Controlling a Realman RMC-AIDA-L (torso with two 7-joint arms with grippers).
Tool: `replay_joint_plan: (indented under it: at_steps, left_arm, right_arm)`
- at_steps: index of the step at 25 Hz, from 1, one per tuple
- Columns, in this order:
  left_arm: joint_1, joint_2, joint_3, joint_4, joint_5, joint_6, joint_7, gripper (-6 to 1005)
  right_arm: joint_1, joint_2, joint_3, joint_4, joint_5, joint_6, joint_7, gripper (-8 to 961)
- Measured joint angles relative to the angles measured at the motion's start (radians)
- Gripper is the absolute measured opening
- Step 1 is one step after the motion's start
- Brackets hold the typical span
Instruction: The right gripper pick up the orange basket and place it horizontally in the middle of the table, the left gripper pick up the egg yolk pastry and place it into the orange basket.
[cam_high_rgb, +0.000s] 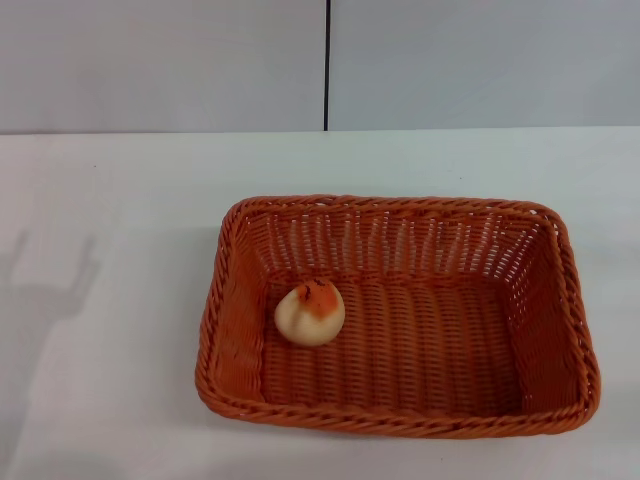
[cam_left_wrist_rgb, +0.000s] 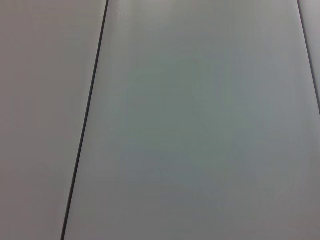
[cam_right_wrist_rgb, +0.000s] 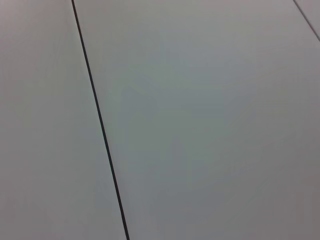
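You are seeing the egg yolk pastry (cam_high_rgb: 310, 313) sitting inside the orange basket (cam_high_rgb: 400, 415), which is lying lengthwise on the tabletop (cam_high_rgb: 110, 300); neither gripper is showing, so their fingers cannot be judged.

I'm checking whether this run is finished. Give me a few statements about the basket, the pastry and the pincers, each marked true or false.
1. The egg yolk pastry lies inside the orange basket. True.
2. The basket is tipped on its side. False: it sits flat, opening up.
3. The left pincer grips the pastry. False: no pincer shows in any view.
4. The basket rests on the white table. True.
5. The pastry lies in the basket's right half. False: left half.
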Motion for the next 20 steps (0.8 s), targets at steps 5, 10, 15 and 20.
replay_joint_plan:
  at_steps: [5, 10, 15, 20]
  left_arm:
    - [0.000, 0.000, 0.000, 0.000, 0.000, 0.000, 0.000, 801]
    - [-0.003, 0.000, 0.000, 0.000, -0.001, -0.001, 0.000, 801]
    - [-0.006, 0.000, 0.000, 0.000, -0.001, -0.001, 0.000, 801]
    - [-0.009, 0.000, 0.000, 0.000, -0.007, -0.001, -0.001, 801]
  right_arm:
    - [-0.001, 0.000, 0.000, 0.000, 0.000, -0.004, 0.000, 443]
    - [-0.002, 0.001, 0.000, 0.001, 0.000, -0.008, 0.000, 443]
    - [-0.006, 0.000, 0.000, 0.016, 0.000, -0.016, 0.000, 443]
    - [-0.009, 0.000, 0.000, 0.017, 0.000, -0.025, 0.001, 443]
